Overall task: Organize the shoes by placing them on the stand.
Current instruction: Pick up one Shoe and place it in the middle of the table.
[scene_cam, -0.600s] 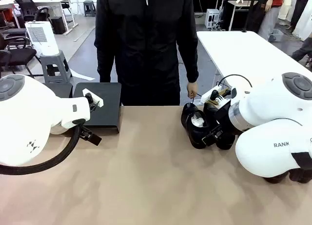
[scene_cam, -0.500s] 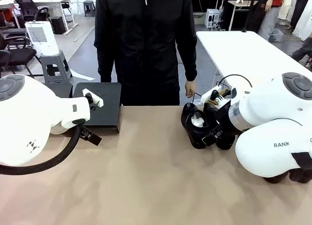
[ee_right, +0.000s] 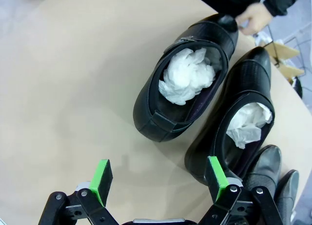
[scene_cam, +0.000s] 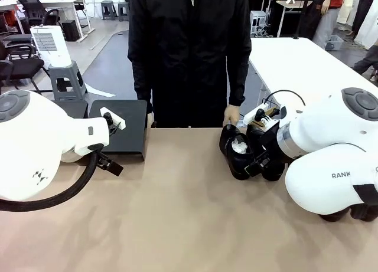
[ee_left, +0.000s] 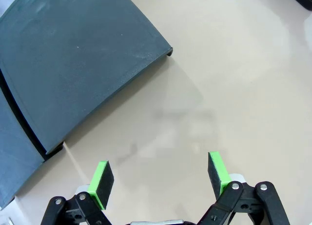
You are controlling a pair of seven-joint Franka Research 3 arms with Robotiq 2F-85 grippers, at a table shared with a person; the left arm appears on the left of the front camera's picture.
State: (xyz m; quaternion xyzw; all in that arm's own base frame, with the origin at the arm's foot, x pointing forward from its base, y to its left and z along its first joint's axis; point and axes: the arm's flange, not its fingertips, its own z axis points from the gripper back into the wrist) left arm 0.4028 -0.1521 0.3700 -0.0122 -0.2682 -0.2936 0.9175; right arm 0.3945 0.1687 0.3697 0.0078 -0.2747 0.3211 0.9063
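The shoes [scene_cam: 239,151] sit bunched on the robot's right side of the table [scene_cam: 177,213], well apart from the stand [scene_cam: 121,127] on its left. That makes the right arm the nearer one. The right gripper [ee_right: 158,178] hangs empty with its jaws spread wide, just short of the nearest shoe [ee_right: 187,83]. That shoe's heel points back toward the fingers and its long axis runs diagonally away, toe toward the person's hand [ee_right: 251,17]. A second shoe [ee_right: 234,122] lies just beside it, nearly parallel. The left gripper [ee_left: 158,178], also wide and empty, hovers over bare table beside the stand's corner. I'd judge the pick belongs to the right arm.
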